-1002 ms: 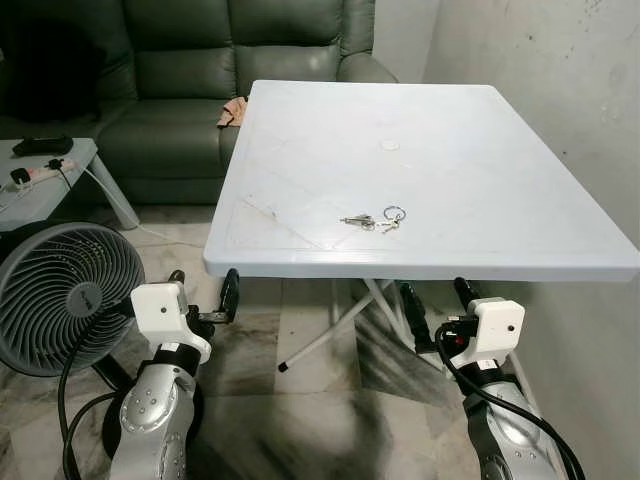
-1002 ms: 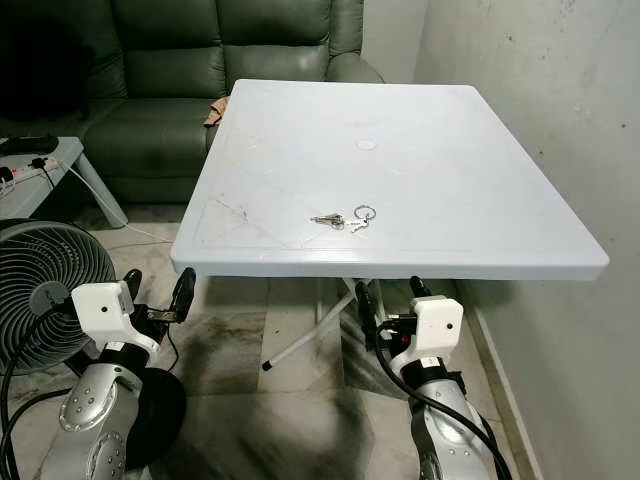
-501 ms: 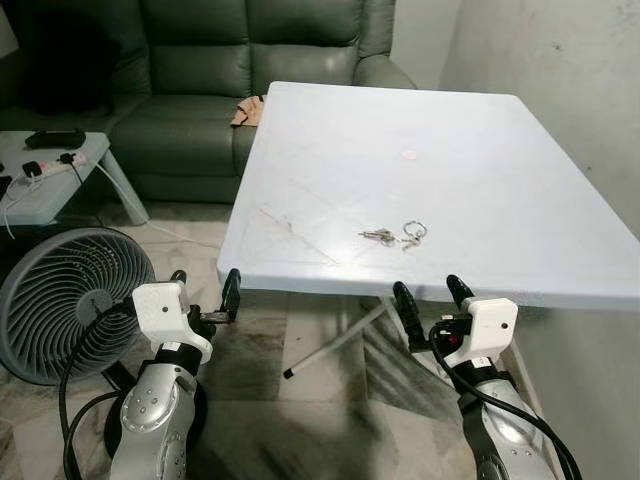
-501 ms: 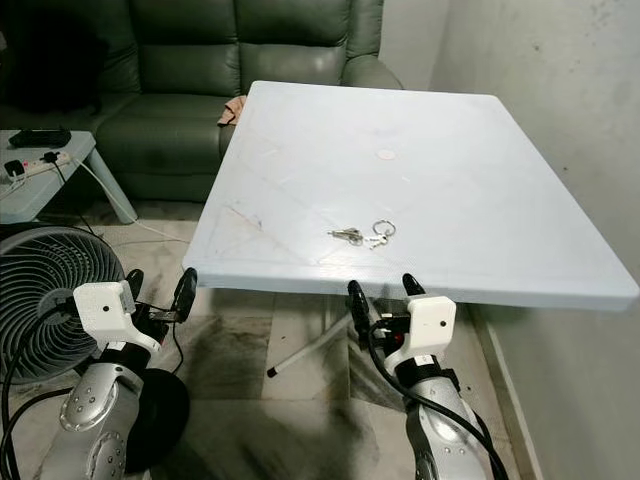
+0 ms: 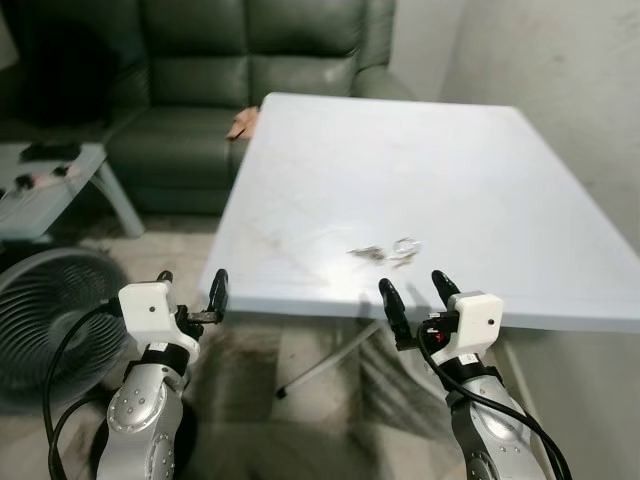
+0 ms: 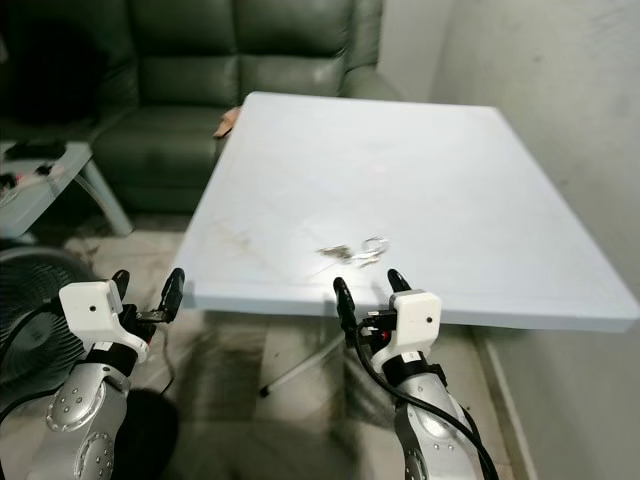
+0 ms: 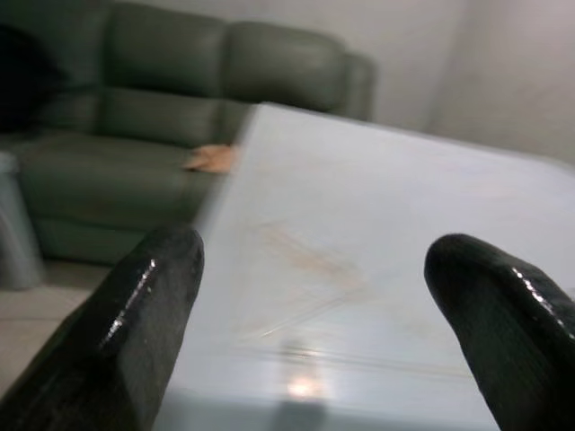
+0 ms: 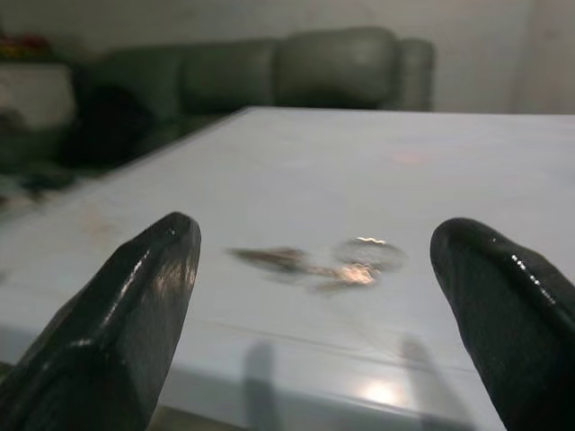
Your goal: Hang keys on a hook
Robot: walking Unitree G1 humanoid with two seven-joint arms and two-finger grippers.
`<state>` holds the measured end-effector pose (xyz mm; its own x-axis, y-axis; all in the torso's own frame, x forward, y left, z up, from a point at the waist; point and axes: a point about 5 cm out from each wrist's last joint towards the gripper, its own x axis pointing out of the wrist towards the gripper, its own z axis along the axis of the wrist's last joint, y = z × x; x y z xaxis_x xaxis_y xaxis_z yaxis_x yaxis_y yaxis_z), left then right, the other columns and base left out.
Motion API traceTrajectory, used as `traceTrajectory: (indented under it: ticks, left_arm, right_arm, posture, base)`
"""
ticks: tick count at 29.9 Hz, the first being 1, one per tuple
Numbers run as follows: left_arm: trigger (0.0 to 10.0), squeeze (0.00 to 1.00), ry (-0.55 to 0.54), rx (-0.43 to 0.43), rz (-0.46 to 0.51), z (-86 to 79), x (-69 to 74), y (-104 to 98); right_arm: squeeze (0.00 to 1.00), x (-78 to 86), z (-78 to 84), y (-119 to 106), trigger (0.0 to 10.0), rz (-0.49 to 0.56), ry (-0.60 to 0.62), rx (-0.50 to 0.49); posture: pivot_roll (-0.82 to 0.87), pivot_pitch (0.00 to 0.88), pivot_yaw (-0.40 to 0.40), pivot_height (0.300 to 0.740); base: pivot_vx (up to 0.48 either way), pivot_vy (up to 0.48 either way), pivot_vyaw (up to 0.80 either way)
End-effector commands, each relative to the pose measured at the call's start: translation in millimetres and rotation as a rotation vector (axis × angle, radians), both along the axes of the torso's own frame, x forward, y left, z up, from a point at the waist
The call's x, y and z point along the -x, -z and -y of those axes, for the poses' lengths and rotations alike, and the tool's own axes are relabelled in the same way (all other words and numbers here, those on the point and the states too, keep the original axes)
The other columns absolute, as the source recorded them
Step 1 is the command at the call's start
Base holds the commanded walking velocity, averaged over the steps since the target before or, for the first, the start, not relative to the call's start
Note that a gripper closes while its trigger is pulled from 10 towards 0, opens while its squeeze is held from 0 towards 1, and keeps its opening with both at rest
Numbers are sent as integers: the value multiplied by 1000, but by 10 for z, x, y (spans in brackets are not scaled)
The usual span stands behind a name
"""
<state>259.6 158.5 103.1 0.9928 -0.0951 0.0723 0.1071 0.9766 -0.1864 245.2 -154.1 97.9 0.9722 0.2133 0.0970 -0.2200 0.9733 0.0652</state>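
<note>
Metal keys point(image 5: 385, 251) lie on smooth white plastic table point(image 5: 480, 190).

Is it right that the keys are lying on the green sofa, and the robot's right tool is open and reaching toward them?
Not quite. The keys lie on the white table, near its front edge, not on the sofa. The left eye view shows it, and the right wrist view too. The rest is right: the right tool is open, close before the keys.
</note>
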Motion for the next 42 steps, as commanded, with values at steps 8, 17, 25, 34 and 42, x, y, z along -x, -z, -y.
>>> traceTrajectory:
  ticks: [8, 17, 25, 34, 42]
  left_arm:
    - [10000, 0, -32, -21, 1, -106, 5, -24]
    - [10000, 0, -35, -28, 19, -69, 14, -42]
    - [10000, 0, -41, -31, 23, -39, 23, -39]
    - [10000, 0, -23, -42, 29, 15, 40, -39]
    - [10000, 0, 8, -65, 36, 110, 65, -40]
  right_arm:
    - [0, -34, -81, -65, 10000, 23, -18, -23]
    - [0, -39, -98, -63, 10000, 18, -32, -17]
    - [0, -68, -107, -73, 10000, 7, -66, 7]
    - [0, -181, -48, -139, 10000, -1, -97, 68]
    - [0, -311, -76, -164, 10000, -39, -152, 129]
  posture:
    - [-13, 0, -11, 732]
    - [-11, 0, -15, 732]
    - [-11, 0, -19, 732]
    - [-4, 0, -31, 732]
    - [-4, 0, -46, 732]
  base:
    - [290, 0, 0]
    - [0, 0, 0]
    - [0, 0, 0]
    - [0, 0, 0]
    - [0, 0, 0]
